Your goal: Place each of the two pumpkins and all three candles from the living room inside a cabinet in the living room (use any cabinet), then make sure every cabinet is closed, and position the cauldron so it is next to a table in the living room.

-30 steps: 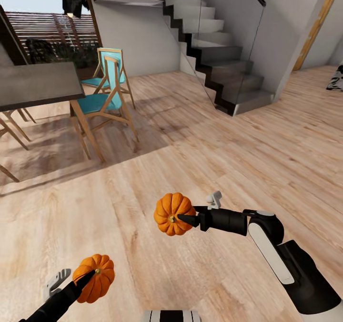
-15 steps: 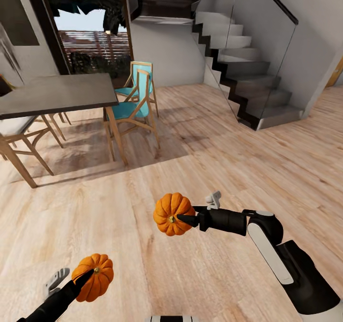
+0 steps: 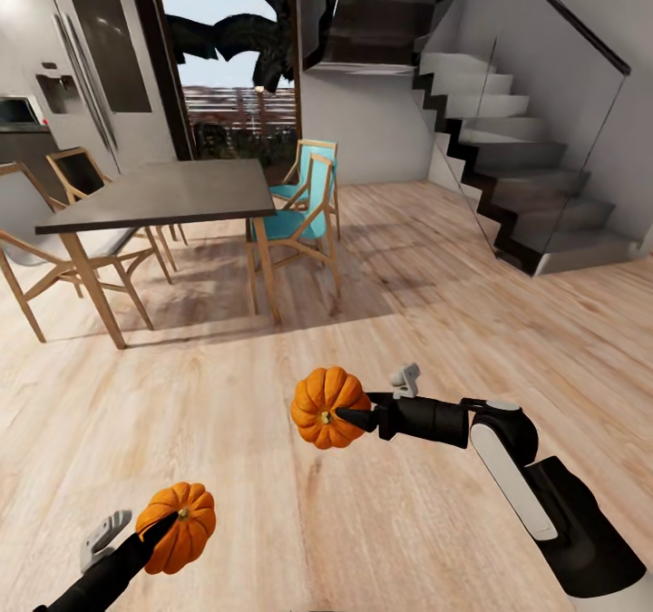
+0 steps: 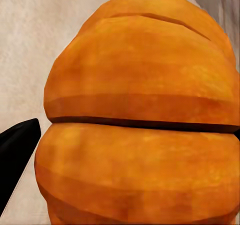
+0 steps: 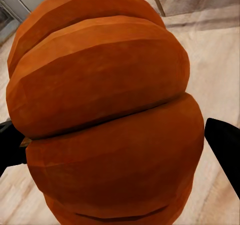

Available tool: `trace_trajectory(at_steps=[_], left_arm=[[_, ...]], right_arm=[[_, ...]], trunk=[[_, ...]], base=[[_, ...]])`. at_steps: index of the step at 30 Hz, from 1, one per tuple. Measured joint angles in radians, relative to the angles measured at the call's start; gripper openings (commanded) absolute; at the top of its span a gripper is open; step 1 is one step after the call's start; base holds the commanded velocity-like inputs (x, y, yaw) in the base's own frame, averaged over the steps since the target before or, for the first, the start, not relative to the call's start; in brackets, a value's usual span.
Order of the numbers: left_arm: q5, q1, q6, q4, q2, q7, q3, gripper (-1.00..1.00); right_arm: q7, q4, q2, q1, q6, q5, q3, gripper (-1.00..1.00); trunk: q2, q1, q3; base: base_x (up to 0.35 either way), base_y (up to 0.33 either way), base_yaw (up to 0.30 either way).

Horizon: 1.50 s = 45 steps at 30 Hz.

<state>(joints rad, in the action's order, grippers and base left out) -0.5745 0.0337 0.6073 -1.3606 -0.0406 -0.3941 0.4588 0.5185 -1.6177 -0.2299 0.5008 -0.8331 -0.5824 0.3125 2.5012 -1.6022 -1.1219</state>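
Two bright-orange ribbed pumpkins are carried above the wooden floor. My left gripper (image 3: pixel 174 529) is shut on one pumpkin (image 3: pixel 186 517) low at the left of the head view; that pumpkin (image 4: pixel 140 115) looms large in the left wrist view, a black fingertip (image 4: pixel 15 155) at its side. Out ahead at mid-height, my right gripper (image 3: pixel 347 417) is shut on the other pumpkin (image 3: pixel 317 399). The right wrist view has this pumpkin (image 5: pixel 105 115) between two black fingertips (image 5: pixel 225 145).
A tall dining table (image 3: pixel 163 197) with a grey top and wooden legs stands ahead on the left, with wooden chairs and teal-seated chairs (image 3: pixel 304 218) around it. A glass-sided staircase (image 3: pixel 535 186) rises at the right. Bare wooden floor (image 3: pixel 435 322) stretches between them.
The whole view has swung left: the dining table and chairs now sit further right and the staircase nearer the right edge. Both arms hold their pumpkins just as before.
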Motion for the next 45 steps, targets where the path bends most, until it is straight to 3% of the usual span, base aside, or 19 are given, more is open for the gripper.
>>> trace_trajectory(at_steps=[5, 14, 22, 45], left_arm=[[-0.003, 0.000, 0.000, 0.000, 0.002, 0.000, -0.006, -1.00], [-0.001, 0.000, -0.006, -0.001, 0.003, -0.003, -0.005, -1.00], [-0.002, 0.000, -0.084, 0.007, 0.002, -0.003, 0.001, -1.00], [0.002, 0.000, -0.090, 0.022, 0.000, -0.002, 0.006, -1.00]], right_arm=[[-0.006, 0.001, 0.009, 0.002, -0.003, 0.001, 0.001, -1.00], [-0.112, 0.001, 0.041, 0.002, -0.027, 0.000, 0.002, -1.00], [-0.121, 0.001, 0.050, 0.002, -0.035, 0.000, 0.003, -1.00], [-0.126, 0.001, 0.061, 0.002, -0.035, 0.001, 0.003, -1.00]], trunk=[[-0.002, 0.003, 0.019], [-0.065, 0.037, 0.047], [-0.121, 0.068, 0.073], [-0.282, 0.156, 0.140]], base=[[0.000, 0.000, 0.285], [0.000, 0.000, 0.285], [0.000, 0.000, 0.285], [0.000, 0.000, 0.284]])
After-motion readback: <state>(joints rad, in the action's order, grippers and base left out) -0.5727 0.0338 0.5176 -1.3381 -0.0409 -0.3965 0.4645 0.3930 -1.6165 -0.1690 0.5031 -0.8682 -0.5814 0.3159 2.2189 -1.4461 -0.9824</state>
